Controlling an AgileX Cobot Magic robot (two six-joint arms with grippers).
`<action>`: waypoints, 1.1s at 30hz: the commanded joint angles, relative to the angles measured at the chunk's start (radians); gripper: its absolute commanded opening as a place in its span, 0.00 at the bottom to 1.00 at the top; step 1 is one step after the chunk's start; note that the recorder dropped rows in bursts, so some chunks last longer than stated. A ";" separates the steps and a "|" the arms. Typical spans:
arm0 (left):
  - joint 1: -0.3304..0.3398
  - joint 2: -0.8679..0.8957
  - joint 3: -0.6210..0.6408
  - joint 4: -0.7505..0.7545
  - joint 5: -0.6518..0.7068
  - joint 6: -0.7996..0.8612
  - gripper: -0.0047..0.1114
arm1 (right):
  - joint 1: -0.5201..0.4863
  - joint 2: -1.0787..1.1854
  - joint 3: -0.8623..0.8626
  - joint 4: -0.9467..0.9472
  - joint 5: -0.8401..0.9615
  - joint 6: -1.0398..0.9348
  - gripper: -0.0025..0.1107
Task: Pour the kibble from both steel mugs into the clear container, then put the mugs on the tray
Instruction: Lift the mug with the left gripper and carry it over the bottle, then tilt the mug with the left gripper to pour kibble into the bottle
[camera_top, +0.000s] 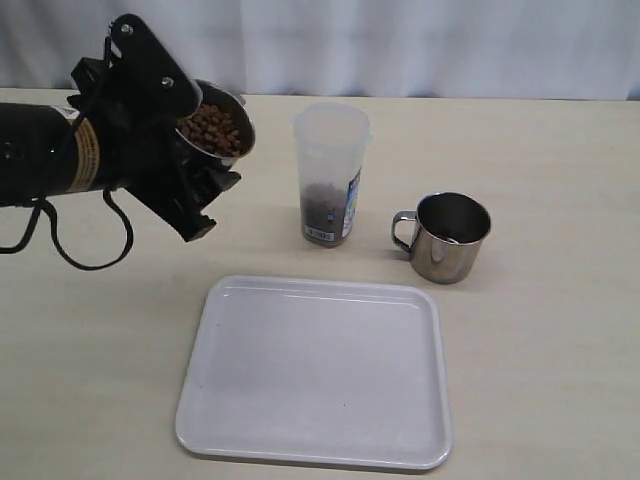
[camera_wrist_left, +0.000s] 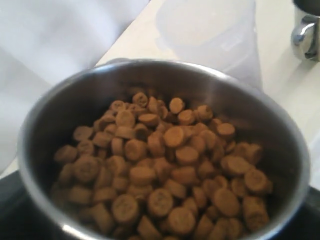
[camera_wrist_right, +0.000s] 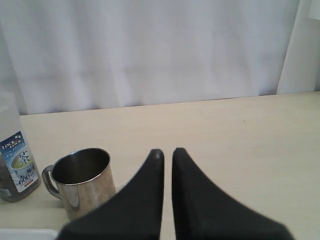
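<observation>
Steel mug (camera_top: 215, 125) heaped with brown kibble (camera_wrist_left: 165, 170), grasped by the left claw (camera_top: 195, 150) and raised off the pale surface (camera_top: 540, 350), tipped toward the clear container (camera_top: 331, 170). The container stands near the mug's lip, lower and not touching. It already holds a shallow layer of kibble. A second mug (camera_top: 450, 237) stands upright beyond the container and looks empty, so one pour seems done. What remains is this pour, then moving both mugs to the white tray (camera_top: 315, 375), which holds nothing. The right claw (camera_wrist_right: 167, 152) is clenched on nothing, well away from the empty mug.
</observation>
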 joint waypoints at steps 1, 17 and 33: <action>-0.069 -0.010 -0.057 0.305 0.190 -0.328 0.04 | 0.003 -0.003 0.003 0.005 0.003 -0.005 0.06; -0.141 0.157 -0.182 0.491 0.472 -0.526 0.04 | 0.003 -0.003 0.003 0.005 0.003 -0.005 0.06; -0.206 0.337 -0.353 0.491 0.517 -0.326 0.04 | 0.003 -0.003 0.003 0.005 0.003 -0.005 0.06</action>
